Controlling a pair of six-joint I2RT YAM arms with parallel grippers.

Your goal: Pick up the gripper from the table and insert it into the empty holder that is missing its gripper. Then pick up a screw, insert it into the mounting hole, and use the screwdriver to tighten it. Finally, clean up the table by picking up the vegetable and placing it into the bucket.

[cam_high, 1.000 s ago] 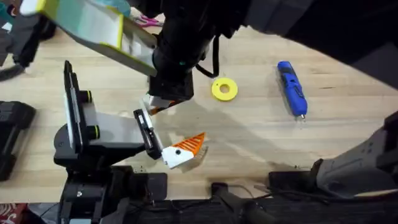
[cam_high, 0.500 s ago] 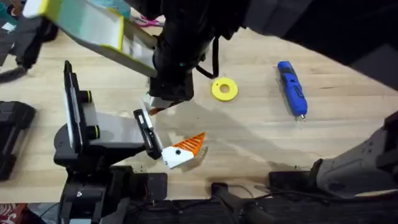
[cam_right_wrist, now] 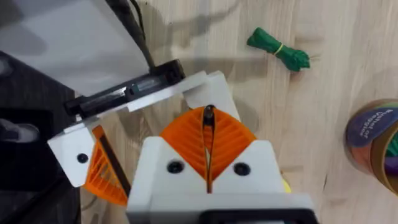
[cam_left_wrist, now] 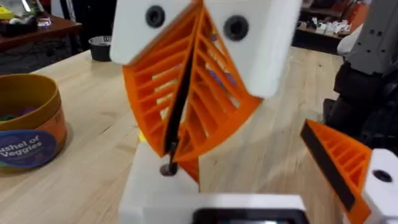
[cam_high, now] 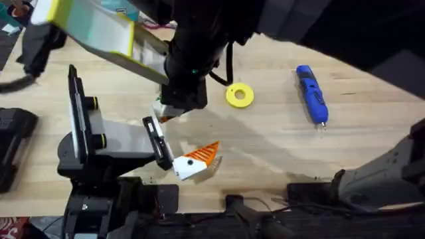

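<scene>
- Pale wooden table [cam_high: 279, 146]; a shop bench with clutter stands behind it.
- The right gripper [cam_left_wrist: 171, 154] is clamped on what looks like a screw, right at the bare holder [cam_left_wrist: 149, 186].
- The screw looks small, thin and dark.
- The left gripper [cam_high: 176, 136] is spread, its one orange finger [cam_left_wrist: 336, 163] well apart from the holder.
- The screwdriver [cam_high: 312, 93], yellow ring [cam_high: 240, 95], vegetable [cam_right_wrist: 278, 48] and bucket [cam_left_wrist: 31, 124] lie clear, none blocking the holder.
</scene>
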